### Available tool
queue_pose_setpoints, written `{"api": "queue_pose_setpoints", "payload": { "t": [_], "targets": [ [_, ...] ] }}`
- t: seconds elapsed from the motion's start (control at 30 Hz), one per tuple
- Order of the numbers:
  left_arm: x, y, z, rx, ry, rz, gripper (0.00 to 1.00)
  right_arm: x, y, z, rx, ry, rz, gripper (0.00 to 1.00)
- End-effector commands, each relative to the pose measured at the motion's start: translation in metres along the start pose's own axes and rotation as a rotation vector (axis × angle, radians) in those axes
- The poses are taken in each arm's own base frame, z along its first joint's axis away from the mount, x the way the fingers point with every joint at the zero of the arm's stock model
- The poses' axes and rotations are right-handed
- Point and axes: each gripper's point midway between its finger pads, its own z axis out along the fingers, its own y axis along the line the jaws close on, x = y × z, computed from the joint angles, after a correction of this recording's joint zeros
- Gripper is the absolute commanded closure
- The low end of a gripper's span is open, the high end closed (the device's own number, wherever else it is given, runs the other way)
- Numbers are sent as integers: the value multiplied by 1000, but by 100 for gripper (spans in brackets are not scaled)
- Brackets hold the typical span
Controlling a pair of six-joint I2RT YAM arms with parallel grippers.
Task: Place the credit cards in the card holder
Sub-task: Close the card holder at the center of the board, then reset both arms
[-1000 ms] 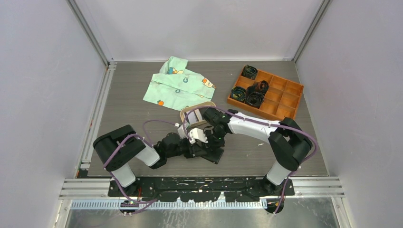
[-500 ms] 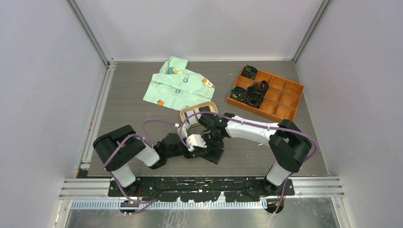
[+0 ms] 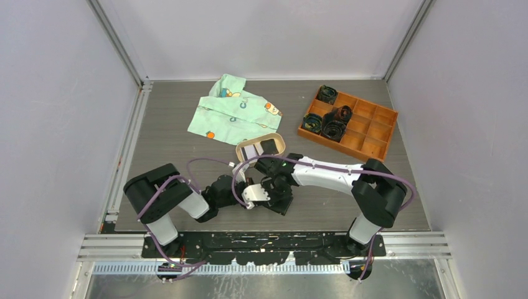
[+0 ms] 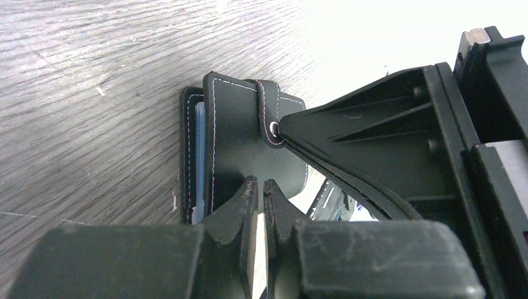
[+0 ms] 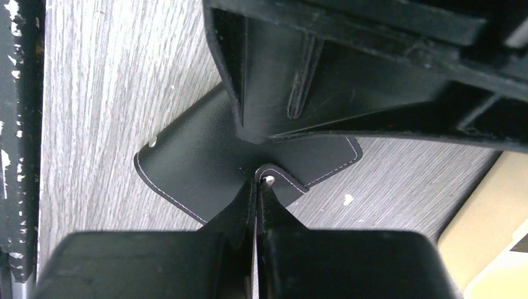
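Note:
The black card holder [image 3: 283,204] [image 4: 236,143] [image 5: 193,168] lies flat on the table near the front edge, and a pale card edge [image 4: 199,149] shows inside it. My left gripper [image 3: 261,200] [image 4: 256,184] is shut to a thin slit, its tips resting on the holder's near edge. My right gripper [image 3: 274,190] [image 5: 257,180] is shut, its tips touching the holder's snap tab [image 4: 268,112] [image 5: 283,177]. A whitish credit card [image 3: 251,150] and a black one [image 3: 269,146] lie in the tan tray [image 3: 238,148].
A green printed cloth [image 3: 233,112] lies at the back. An orange compartment box [image 3: 373,128] with dark rolled items stands at the back right. The black front rail [image 5: 18,124] runs just beside the holder. The tray's rim [image 5: 492,224] lies close behind the right gripper.
The right arm has turned a little with its tips staying at the card holder, uncovering more of the tray. The left arm has hardly moved.

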Motion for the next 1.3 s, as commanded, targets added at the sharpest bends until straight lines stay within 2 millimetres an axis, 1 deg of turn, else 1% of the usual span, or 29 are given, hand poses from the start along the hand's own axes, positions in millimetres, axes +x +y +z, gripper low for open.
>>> {"api": "queue_pose_setpoints", "payload": {
  "t": [0.0,0.27,0.37,0.43,0.5,0.57,0.63,0.73,0.8,0.83,0.93,1.03,1.1,1.13,1.17,1.27],
  "targets": [
    [-5,-4,1,30,-34,17,91,9,53,21,-205,48,-30,99],
    [-6,-3,-2,34,-41,11,91,14,61,28,-235,104,-67,99],
    [-6,-4,-3,35,-43,11,91,15,60,29,-230,114,-60,99],
    [-7,-5,-3,40,-43,14,90,12,55,29,-207,113,-32,99],
    [-7,-7,-4,47,-42,16,90,6,44,28,-167,94,33,97],
    [-8,-10,-6,54,-47,21,89,3,33,23,-131,75,93,93],
    [-9,-11,-9,54,-53,27,88,2,23,15,-100,40,154,87],
    [-13,-14,-14,41,-62,48,85,2,10,-3,-60,-31,228,76],
    [-15,-17,-19,26,-65,66,83,1,3,-19,-27,-87,259,70],
    [-18,-19,-21,20,-71,79,82,3,0,-28,-11,-110,281,67],
    [-23,-25,-32,-12,-77,128,79,4,-6,-49,25,-178,309,62],
    [-32,-31,-48,-64,-90,206,76,6,-12,-73,69,-257,353,58],
    [-42,-40,-64,-86,-123,263,71,9,-16,-90,111,-307,376,56],
    [-45,-41,-71,-101,-133,286,67,10,-19,-99,138,-331,395,55],
    [-47,-41,-78,-121,-139,309,60,11,-23,-110,176,-356,421,53],
    [-55,-51,-96,-130,-161,383,44,18,-34,-145,282,-434,505,48]
  ]
}}
